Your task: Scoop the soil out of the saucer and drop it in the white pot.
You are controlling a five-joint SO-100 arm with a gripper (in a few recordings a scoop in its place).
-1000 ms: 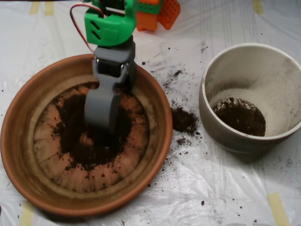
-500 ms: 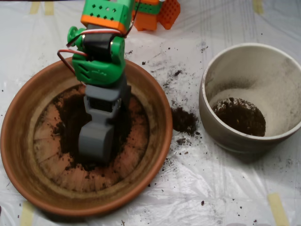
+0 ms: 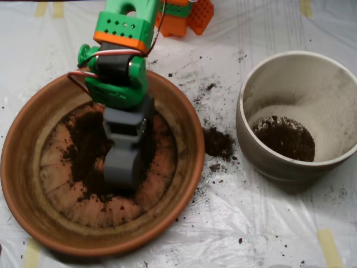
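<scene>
Right now my pincer [image 3: 122, 170] sits low in the saucer [image 3: 33, 184], buried in the soil [image 3: 83, 148]; I cannot tell whether its shells are closed. I'd clamp fully, lift level, then swing right to the white pot [image 3: 262, 156].
</scene>
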